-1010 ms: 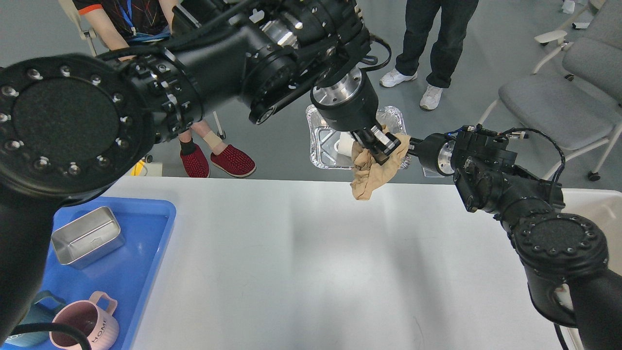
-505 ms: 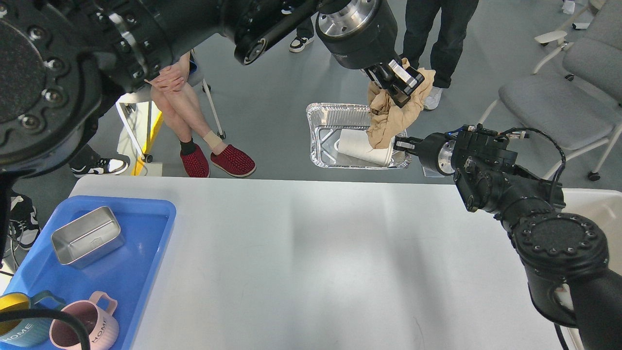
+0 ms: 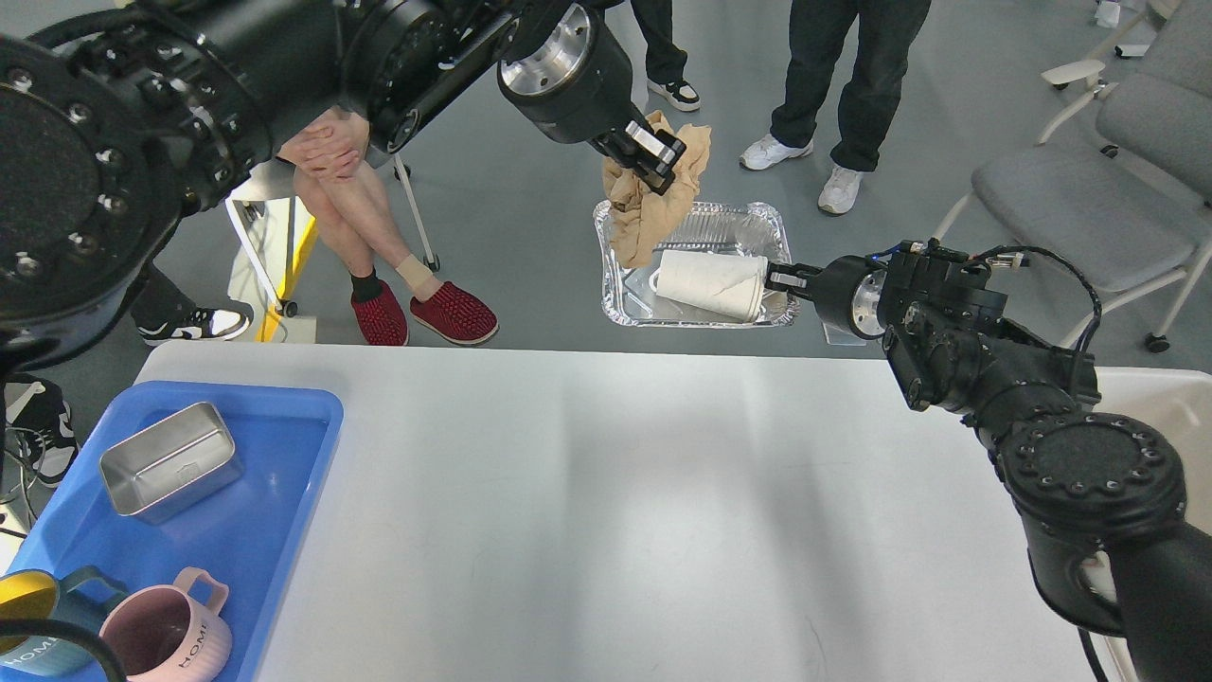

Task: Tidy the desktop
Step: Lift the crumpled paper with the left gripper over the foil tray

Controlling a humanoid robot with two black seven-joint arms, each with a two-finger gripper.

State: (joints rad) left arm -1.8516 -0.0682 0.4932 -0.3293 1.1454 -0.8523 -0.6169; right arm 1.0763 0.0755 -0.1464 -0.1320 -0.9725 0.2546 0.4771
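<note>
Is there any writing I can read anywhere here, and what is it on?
"HOME" on the side of the pink mug in the blue tray.
"HOME", partly cut off by the frame edge, on the teal mug beside it.
Nothing else in view carries readable text.

Reaching far forward with the left arm, left claw [image 3: 651, 156] pointing down-right and clamping a tan cloth [image 3: 653, 204] hanging beneath it. Extending the right arm forward-left, right claw [image 3: 784, 279] gripping the end of a white roll.
</note>
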